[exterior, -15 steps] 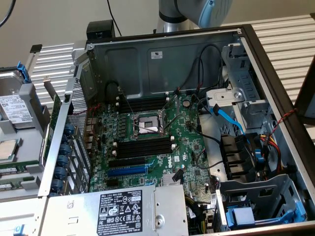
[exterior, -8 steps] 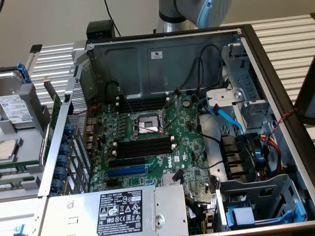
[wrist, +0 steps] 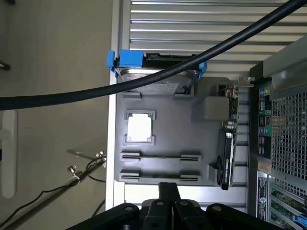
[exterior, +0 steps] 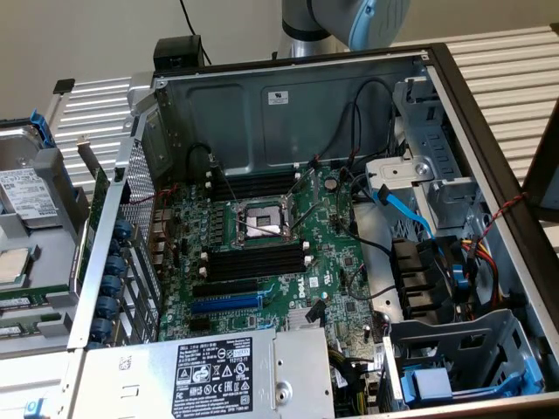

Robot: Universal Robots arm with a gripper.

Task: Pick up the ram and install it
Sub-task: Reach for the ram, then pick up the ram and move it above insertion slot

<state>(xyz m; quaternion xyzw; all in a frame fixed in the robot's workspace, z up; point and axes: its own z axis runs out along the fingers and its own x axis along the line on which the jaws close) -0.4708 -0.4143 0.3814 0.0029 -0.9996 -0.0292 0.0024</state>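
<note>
One gripper (wrist: 169, 184), fingers pressed together on nothing, hangs just off the tray's (wrist: 168, 115) edge. Next in on the tray is the ram (wrist: 160, 176), standing on edge in a slotted holder. Its long axis runs along that edge, with one end pointing at the case (exterior: 262, 122) beside the tray. A second stick (wrist: 160, 156) sits parallel just past it, then the CPU (wrist: 139, 128), then a hard drive (wrist: 153, 81) in a blue bracket (wrist: 129, 58) at the tray's far end. A black cable (wrist: 96, 91) hangs across in front of the drive. Readable text is slim: I can just make out DELL in white on the motherboard (exterior: 332, 262) inside the case. The PSU label (exterior: 214, 377), the drive's sticker and the white sticker on the case wall are all too small to read.
</note>
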